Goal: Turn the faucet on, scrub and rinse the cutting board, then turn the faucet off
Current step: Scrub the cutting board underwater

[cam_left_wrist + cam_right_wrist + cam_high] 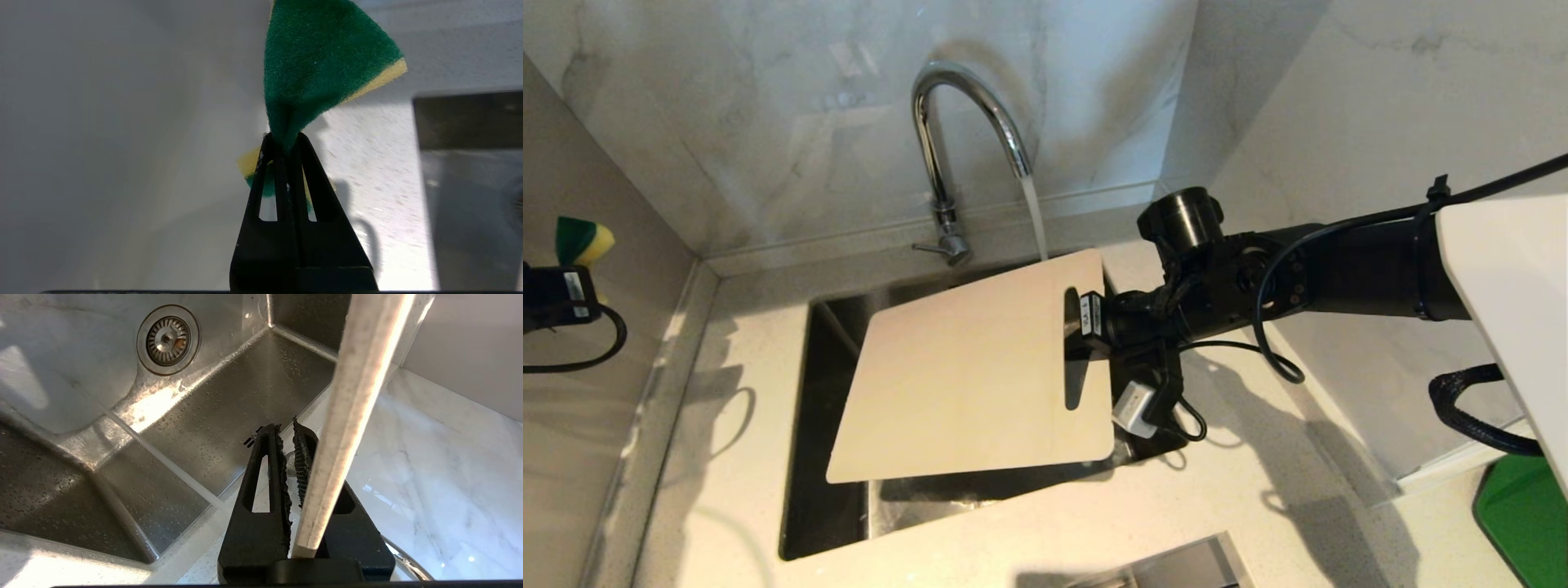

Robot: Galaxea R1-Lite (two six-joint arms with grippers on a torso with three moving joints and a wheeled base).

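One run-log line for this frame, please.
faucet: running | cutting board: held over sink by right hand | left hand: shut on sponge, off to the left, clear of board

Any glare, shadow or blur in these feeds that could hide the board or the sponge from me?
Head view: the cutting board is evenly lit, and the arm throws hard shadows across the counter. Left wrist view: the sponge is sharp, the background soft and hazy. Right wrist view: bright glare patches on the wet sink; the board's edge is washed out by light.
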